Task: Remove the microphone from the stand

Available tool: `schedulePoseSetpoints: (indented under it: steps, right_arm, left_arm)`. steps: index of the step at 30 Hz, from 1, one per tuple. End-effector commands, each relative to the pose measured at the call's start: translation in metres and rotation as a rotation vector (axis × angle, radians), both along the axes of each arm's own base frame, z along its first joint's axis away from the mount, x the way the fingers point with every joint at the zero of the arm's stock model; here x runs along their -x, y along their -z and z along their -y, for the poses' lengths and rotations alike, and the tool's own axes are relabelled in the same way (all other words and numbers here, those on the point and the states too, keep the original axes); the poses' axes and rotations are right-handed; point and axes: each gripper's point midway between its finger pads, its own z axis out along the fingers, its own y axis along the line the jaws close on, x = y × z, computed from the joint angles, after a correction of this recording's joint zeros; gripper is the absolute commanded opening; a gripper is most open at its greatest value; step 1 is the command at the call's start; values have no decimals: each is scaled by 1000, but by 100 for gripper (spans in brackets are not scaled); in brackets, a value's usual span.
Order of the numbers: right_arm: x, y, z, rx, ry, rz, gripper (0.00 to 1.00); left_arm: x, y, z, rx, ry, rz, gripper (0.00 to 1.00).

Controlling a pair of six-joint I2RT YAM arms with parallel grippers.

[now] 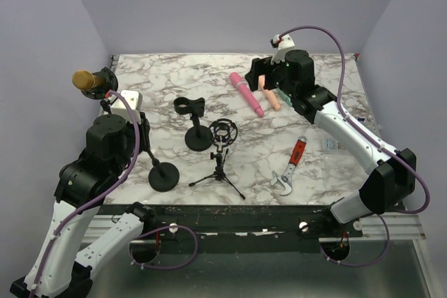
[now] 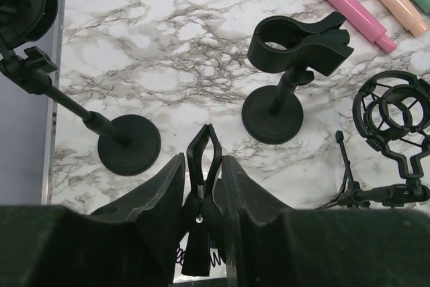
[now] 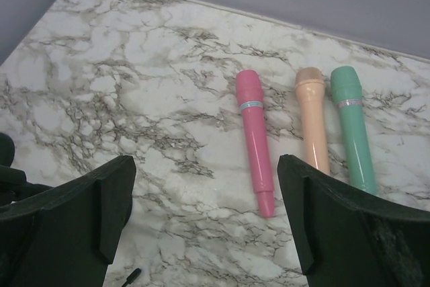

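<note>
A gold-headed microphone [image 1: 84, 80] sits in a black holder [image 1: 106, 78] at the top of a tilted stand with a round base [image 1: 163, 176], at the table's left edge. In the left wrist view that base [image 2: 127, 144] and its pole run up left to the dark holder [image 2: 20, 5]. My left gripper [image 2: 201, 166] is shut on a thin black spring clip [image 2: 203, 149]; how it joins the stand is hidden. In the top view the left gripper [image 1: 122, 97] is just right of the holder. My right gripper [image 3: 208, 193] is open and empty above the back of the table [image 1: 269, 78].
Pink [image 3: 254, 139], peach [image 3: 313, 119] and green [image 3: 355, 126] microphones lie side by side at the back. An empty clip stand [image 1: 194, 120], a tripod with a shock mount [image 1: 222, 151] and a red wrench [image 1: 292, 165] stand or lie mid-table.
</note>
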Motion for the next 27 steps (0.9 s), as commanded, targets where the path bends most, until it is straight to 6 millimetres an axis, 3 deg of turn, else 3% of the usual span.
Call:
schedulePoseSetpoints:
  steps: [1,8,16,21,27]
  right_arm:
    - [7,-12,-4,-36,-22,22,95]
    - [9,-13,-5,-46,-28,19,95]
    - [9,-9,-5,-43,-27,15,95]
    - [10,-6,-4,-39,-25,12,95]
    - [11,-2,-4,-35,-25,7,95]
  left_arm:
    - [6,31,3,-7,6,-102,24]
    - [12,65,4,33,-65,-235,0]
    - [20,110,8,149,-207,-370,0]
    - [24,140,21,232,-215,-431,0]
    - [22,159,21,228,-245,-463,0]
